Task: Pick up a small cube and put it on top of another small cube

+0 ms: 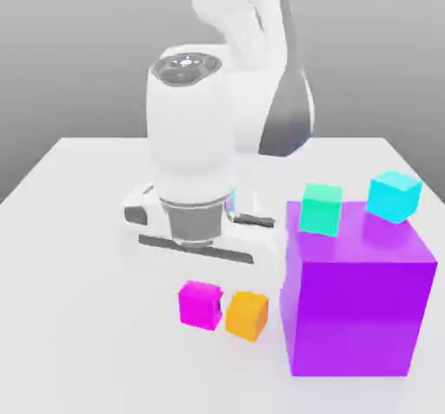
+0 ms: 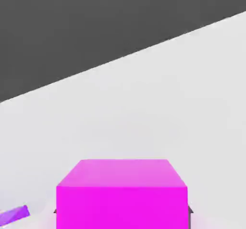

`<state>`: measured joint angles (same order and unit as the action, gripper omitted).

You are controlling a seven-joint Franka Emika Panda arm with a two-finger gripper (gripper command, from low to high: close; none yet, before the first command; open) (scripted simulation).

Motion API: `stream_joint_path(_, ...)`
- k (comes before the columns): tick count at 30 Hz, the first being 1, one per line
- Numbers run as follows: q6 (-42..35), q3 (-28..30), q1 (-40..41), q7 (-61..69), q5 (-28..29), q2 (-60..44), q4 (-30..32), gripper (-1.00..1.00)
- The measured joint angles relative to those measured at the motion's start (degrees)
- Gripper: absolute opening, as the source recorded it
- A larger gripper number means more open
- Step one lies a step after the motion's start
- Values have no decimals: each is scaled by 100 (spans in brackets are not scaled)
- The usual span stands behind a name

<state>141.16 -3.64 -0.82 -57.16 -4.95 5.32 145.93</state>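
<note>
The small magenta-pink cube point(image 1: 200, 304) is held up off the white table, in front of a small orange cube point(image 1: 248, 315) on its exterior-view right. The arm's white hand point(image 1: 195, 230) hangs low directly over and behind the pink cube. In the hand view the pink cube point(image 2: 121, 194) sits squarely in my gripper point(image 2: 122, 213), with a dark fingertip edge showing at each of its sides. The gripper is shut on this cube, which is lifted above the table.
A big purple cube point(image 1: 356, 308) stands just to the exterior view's right of the orange cube, and a sliver of it point(image 2: 12, 216) shows in the hand view. A teal cube point(image 1: 322, 208) and a cyan cube point(image 1: 394, 196) lie on top of it. The white table point(image 1: 78, 230) stretches left.
</note>
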Motion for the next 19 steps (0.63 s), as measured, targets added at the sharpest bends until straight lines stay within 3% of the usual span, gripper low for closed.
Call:
stream_joint_path(11,-2366,-1314,-1711,414,-445,2161,-238,-100)
stream_joint_path(15,-1744,-1542,-1828,431,-514,1986,211,-100)
stream_joint_path(16,-1588,-1564,-1838,426,-518,1923,306,100)
stream_joint_path(19,-1587,-1564,-1838,427,-518,1923,306,100)
